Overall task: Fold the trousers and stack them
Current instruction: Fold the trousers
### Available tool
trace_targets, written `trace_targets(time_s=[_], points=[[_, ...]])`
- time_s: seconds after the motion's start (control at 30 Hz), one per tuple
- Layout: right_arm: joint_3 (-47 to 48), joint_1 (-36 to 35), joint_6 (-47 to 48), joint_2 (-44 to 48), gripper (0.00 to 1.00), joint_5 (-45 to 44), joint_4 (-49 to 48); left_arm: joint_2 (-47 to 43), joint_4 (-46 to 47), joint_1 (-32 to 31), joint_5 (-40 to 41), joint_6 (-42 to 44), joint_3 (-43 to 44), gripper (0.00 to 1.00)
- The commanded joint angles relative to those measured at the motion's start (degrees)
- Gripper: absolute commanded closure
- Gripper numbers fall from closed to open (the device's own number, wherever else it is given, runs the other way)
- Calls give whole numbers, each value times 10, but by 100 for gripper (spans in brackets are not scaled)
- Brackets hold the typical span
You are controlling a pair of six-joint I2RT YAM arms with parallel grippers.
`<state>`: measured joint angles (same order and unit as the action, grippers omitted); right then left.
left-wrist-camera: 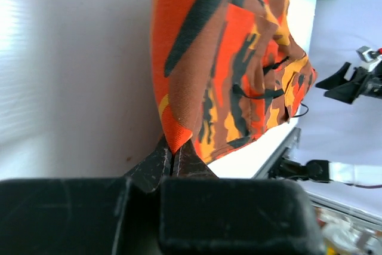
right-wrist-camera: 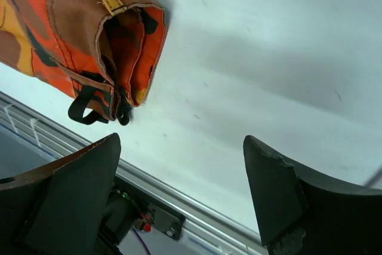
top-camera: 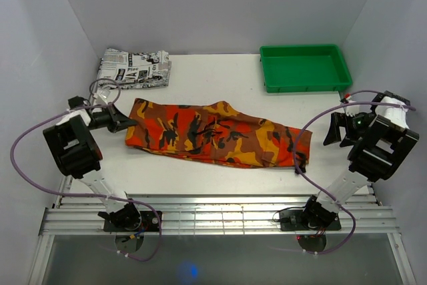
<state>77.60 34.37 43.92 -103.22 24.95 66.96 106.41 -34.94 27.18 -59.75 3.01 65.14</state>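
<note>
The trousers [top-camera: 213, 133], in orange, red, yellow and black camouflage, lie folded lengthwise across the middle of the table. My left gripper [top-camera: 131, 123] is shut on their left end; in the left wrist view an orange fold of the trousers [left-wrist-camera: 197, 70] is pinched between the closed fingertips of the gripper [left-wrist-camera: 173, 156]. My right gripper [top-camera: 337, 128] hangs open to the right of the leg-hem end, apart from it. In the right wrist view, the trousers' leg hems and black drawstrings [right-wrist-camera: 89, 108] show at upper left, beyond the open gripper [right-wrist-camera: 182, 174].
A folded black-and-white newspaper-print garment [top-camera: 133, 69] lies at the back left. A green tray [top-camera: 304, 67] stands at the back right. White walls enclose the table on three sides. The metal rail [top-camera: 220, 215] runs along the near edge.
</note>
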Motion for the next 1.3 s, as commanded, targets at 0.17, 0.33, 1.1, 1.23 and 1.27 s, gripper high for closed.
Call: trace_targets(time_s=[0.17, 0.33, 1.1, 1.23, 1.27], points=[[99, -202, -136, 39, 38, 208, -73, -110, -123, 19, -6, 96, 35, 100], [155, -382, -245, -12, 53, 284, -180, -99, -132, 20, 9, 99, 39, 100], [357, -577, -630, -403, 92, 213, -639, -93, -147, 28, 44, 84, 72, 100], [391, -578, -537, -378, 87, 46, -585, -103, -148, 34, 39, 79, 76, 100], [390, -576, -525, -349, 82, 21, -583, -105, -149, 35, 36, 77, 82, 100]])
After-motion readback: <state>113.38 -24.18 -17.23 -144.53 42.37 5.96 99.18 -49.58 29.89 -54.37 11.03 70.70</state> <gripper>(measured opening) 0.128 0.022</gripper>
